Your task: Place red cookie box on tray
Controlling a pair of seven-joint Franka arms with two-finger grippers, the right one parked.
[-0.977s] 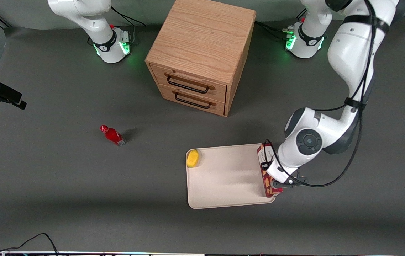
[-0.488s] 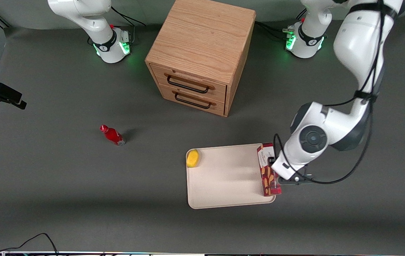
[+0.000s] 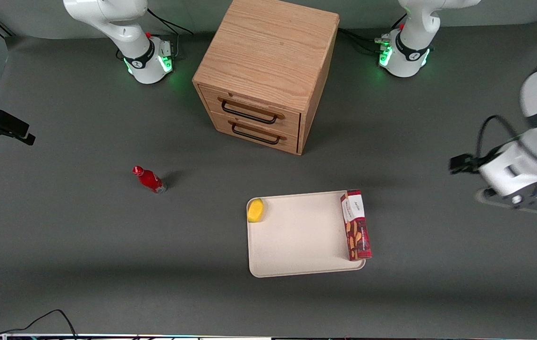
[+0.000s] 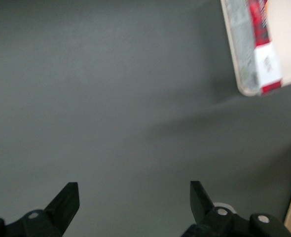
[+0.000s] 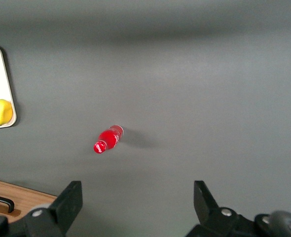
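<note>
The red cookie box [image 3: 356, 225] lay flat on the tray [image 3: 297, 236], along the edge toward the working arm's end of the surface [image 3: 84, 236], its white-label end farther from the front camera. A yellow lemon [image 3: 255, 210] sat in the tray's corner at the parked arm's end. The claw [image 4: 134, 200] hung over bare surface, well apart from the tray, toward the working arm's end, its fingers [image 4: 66, 200] spread wide and holding nothing. A small red bottle [image 3: 149, 179] lay toward the parked arm's end, and a wooden drawer cabinet [image 3: 264, 75] stood farther from the camera than the tray.
</note>
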